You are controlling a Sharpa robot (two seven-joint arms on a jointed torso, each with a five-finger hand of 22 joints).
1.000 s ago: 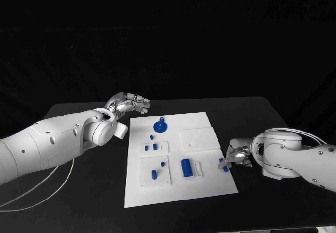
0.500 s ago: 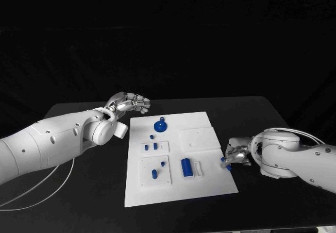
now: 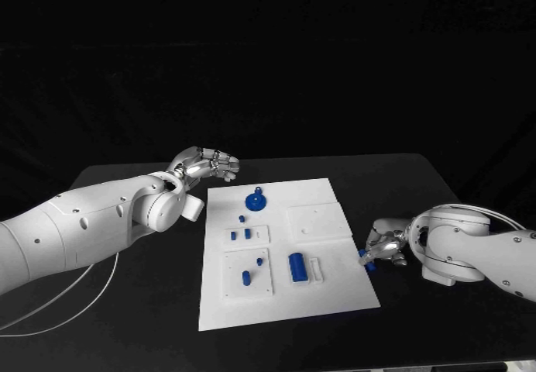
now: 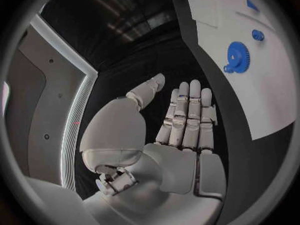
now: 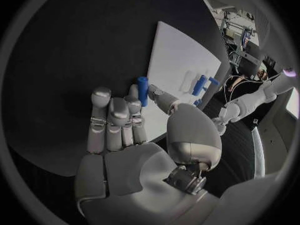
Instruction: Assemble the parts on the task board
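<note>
Peg (image 5: 142, 90) pinched in my right hand (image 3: 383, 249) by the task board (image 3: 335, 291); carry it level. Left hand (image 3: 209, 164) empty, fingers apart.

Black table (image 3: 134, 325), black backdrop behind, dim surroundings

Scene was pretty dim overall: the room behind the task board (image 3: 287, 252) went almost pure black, and the worktop (image 3: 414, 178) barely separated from it. The board itself was the brightest thing by far, nearly blown out, so the blue parts on it stood out sharply. Shadows around the board were faint to nothing. Both wrist shots were heavy fisheye, the board's straight edges bowed, with a dark ring around each circle and some softness near the rim.
</note>
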